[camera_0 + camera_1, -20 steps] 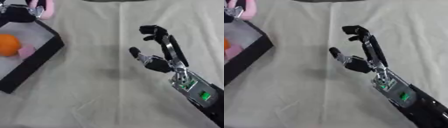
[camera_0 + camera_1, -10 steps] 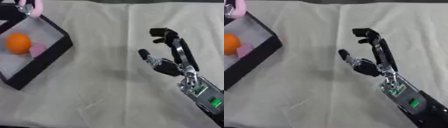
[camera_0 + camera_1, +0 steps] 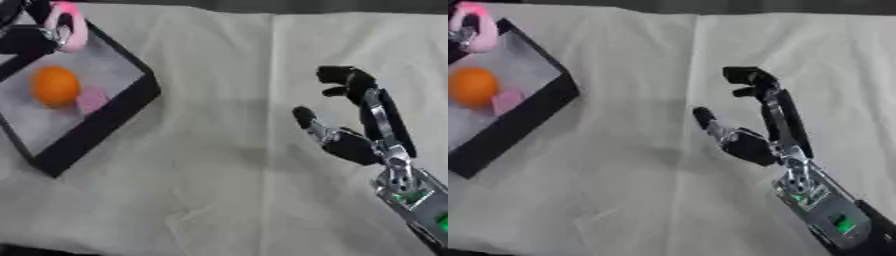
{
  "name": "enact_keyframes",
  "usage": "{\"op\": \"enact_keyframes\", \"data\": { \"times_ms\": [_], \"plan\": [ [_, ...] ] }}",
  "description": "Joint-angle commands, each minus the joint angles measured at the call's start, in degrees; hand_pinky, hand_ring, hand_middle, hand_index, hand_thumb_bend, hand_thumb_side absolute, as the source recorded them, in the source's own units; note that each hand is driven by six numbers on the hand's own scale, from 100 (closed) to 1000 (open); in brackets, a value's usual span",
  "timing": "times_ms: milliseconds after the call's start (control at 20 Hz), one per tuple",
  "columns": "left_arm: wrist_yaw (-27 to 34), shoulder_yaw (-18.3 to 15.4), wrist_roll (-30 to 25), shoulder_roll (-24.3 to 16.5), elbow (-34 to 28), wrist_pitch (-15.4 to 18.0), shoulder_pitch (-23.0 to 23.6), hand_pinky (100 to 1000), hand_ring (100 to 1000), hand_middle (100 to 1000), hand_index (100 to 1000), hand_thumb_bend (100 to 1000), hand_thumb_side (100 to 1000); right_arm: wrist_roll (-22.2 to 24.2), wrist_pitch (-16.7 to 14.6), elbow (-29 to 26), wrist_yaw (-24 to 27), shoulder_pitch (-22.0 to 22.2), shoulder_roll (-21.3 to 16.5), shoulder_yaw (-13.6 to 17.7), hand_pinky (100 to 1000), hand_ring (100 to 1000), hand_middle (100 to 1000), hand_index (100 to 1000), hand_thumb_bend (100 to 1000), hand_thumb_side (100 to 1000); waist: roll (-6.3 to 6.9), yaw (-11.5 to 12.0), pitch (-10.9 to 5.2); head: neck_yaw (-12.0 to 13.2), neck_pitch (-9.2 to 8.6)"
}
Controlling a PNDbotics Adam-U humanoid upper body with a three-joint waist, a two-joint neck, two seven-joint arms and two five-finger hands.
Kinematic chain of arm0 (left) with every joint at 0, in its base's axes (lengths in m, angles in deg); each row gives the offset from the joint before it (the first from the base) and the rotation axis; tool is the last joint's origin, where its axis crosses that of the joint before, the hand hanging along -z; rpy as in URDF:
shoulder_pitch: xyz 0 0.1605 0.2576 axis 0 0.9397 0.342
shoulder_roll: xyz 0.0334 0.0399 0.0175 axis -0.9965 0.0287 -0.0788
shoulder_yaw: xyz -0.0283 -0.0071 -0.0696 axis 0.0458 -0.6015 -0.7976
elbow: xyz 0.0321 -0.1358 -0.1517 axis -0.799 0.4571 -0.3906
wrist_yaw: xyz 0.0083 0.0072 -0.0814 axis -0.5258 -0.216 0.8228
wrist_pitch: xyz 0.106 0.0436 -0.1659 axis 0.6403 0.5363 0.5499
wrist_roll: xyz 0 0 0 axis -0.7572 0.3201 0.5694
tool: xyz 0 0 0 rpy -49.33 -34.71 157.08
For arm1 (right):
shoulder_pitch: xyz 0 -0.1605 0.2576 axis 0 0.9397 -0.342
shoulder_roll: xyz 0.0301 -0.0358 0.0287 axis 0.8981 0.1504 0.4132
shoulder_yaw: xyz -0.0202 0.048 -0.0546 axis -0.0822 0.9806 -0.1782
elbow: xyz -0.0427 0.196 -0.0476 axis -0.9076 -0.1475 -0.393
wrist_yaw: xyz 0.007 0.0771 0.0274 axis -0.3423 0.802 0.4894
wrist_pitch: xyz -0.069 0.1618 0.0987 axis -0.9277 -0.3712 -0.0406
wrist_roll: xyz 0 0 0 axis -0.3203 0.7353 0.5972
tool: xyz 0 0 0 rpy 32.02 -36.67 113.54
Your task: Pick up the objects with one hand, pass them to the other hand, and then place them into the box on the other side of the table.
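Box [image 3: 114,107] w/ orange ball [image 3: 54,86] far left of empty right hand [image 3: 350,145].

Black-walled box [image 3: 131,102] at the table's left, orange ball [image 3: 54,86] inside beside a small pink piece [image 3: 91,100], pink object [image 3: 68,26], perhaps ring-shaped, at its far corner

A wide stretch of cloth-covered desk [image 3: 219,165] lies bare between the black-walled box [image 3: 105,127] at far left and the right hand [image 3: 354,142] at right. The box's raised rim blocks low approaches; inside, an orange ball [image 3: 54,86] and a pink piece [image 3: 91,100] fill its middle.
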Motion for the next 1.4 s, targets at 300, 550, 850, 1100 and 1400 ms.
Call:
{"op": "enact_keyframes", "data": {
  "times_ms": [300,550,850,1100,1400],
  "plan": [
    [-3.67,-2.24,-1.64,-1.87,3.48,1.64,-0.37,1000,687,651,719,215,246,-0.05,0.72,-0.74,-0.68,-0.49,0.2,0.49,696,779,718,791,521,497,-0.84,-0.5,-1.36,0.44,-0.49],
    [-6.94,-3.79,0.52,-1.69,5.35,3.06,0.02,1000,741,735,838,473,829,-0.23,0.43,-0.74,-0.69,-0.53,0.14,0.72,696,779,718,791,522,495,-0.85,-0.59,-1.31,0.02,-0.23],
    [-5.37,-4.43,3.57,-2.08,5.28,3.93,0.43,1000,734,733,837,400,849,-0.99,0.38,-0.74,-0.66,0.07,0.1,1.28,696,778,710,791,524,492,-0.79,-0.9,-1.58,-0.24,0.07],
    [-1.52,-5.02,5.88,-3.85,2.0,2.44,1.45,1000,706,731,804,128,838,-1.68,0.22,-0.74,-0.56,0.99,0.24,1.87,694,777,709,789,473,429,-0.56,-1.57,-2.25,-1.92,1.29],
    [14.5,-7.78,9.63,-8.32,-8.69,3.36,5.93,1000,692,753,766,100,848,-5.64,-1.68,-0.74,2.7,3.42,0.4,5.02,695,776,707,789,371,321,-0.51,-3.24,-3.57,-4.84,2.88]
  ]
}}
